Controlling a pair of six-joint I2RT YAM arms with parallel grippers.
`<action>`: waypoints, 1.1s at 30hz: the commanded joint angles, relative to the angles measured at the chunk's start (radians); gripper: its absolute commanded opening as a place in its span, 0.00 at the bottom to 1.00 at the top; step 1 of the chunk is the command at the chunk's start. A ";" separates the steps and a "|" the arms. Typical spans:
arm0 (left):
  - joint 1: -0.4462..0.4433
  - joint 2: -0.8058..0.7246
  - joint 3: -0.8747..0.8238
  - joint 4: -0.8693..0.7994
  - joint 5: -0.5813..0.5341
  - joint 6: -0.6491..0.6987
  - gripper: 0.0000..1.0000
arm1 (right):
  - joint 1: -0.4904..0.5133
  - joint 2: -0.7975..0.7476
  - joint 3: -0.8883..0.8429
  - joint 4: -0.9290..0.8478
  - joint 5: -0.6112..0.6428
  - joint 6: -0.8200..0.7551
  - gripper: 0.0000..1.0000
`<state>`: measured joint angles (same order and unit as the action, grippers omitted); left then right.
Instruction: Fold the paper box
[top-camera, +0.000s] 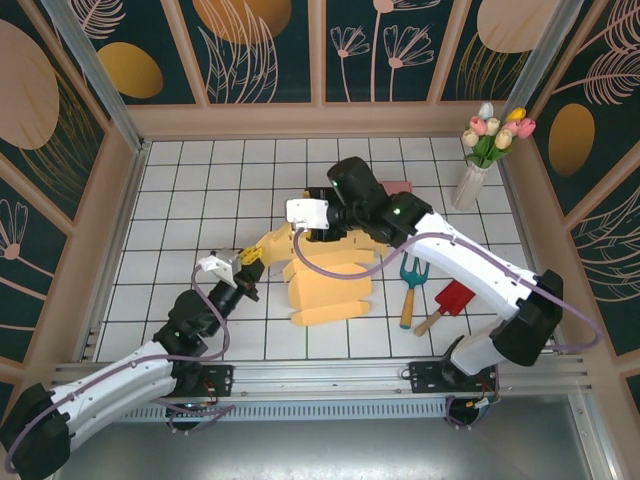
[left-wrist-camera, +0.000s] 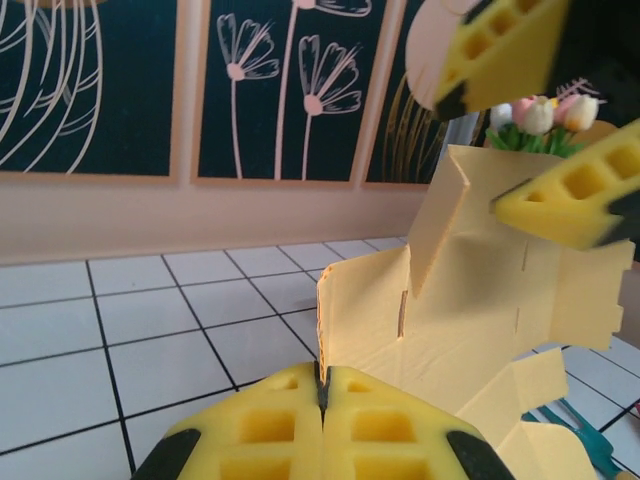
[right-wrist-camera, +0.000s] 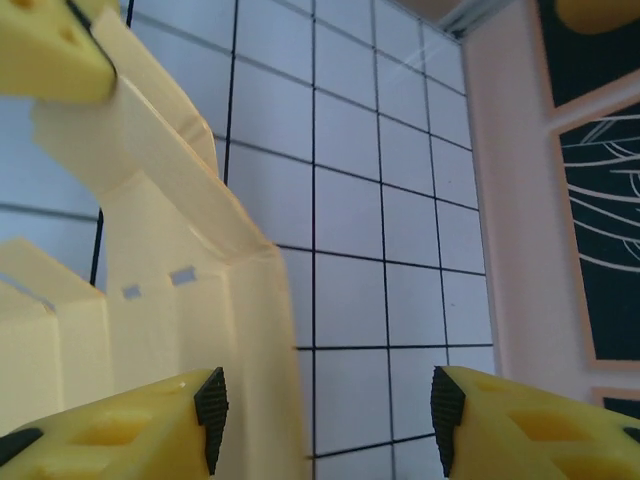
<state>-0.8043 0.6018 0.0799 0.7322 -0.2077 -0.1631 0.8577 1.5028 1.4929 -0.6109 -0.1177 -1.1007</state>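
Observation:
The yellow paper box (top-camera: 330, 285) lies partly unfolded in the middle of the tiled table, some panels raised. My left gripper (top-camera: 250, 262) is shut on the edge of its left flap; in the left wrist view the pads (left-wrist-camera: 322, 385) pinch that thin card edge, with the paper box (left-wrist-camera: 470, 300) standing beyond. My right gripper (top-camera: 325, 235) hovers over the box's far side, open. In the right wrist view a raised panel of the paper box (right-wrist-camera: 180, 300) runs down beside the left finger (right-wrist-camera: 205, 415), its edge just inside the right gripper (right-wrist-camera: 325, 405); the right finger is apart from it.
A teal garden fork (top-camera: 410, 290) and a red trowel (top-camera: 452, 300) lie just right of the box. A vase of tulips (top-camera: 482, 160) stands at the back right, a small pink object (top-camera: 398, 187) beside my right arm. High walls (top-camera: 320, 120) enclose three sides of the table.

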 joint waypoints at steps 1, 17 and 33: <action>-0.003 -0.009 -0.008 0.089 0.008 0.036 0.00 | -0.006 0.038 0.095 -0.253 0.052 -0.154 0.59; -0.004 0.057 0.008 0.068 -0.081 0.019 0.00 | -0.022 0.093 0.151 -0.389 0.227 -0.111 0.30; -0.003 0.067 0.010 0.058 -0.164 -0.006 0.00 | -0.073 0.059 0.073 -0.358 0.228 -0.097 0.00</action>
<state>-0.8062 0.6689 0.0780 0.7582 -0.2981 -0.1516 0.8158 1.5864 1.5822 -0.9424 0.0998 -1.1965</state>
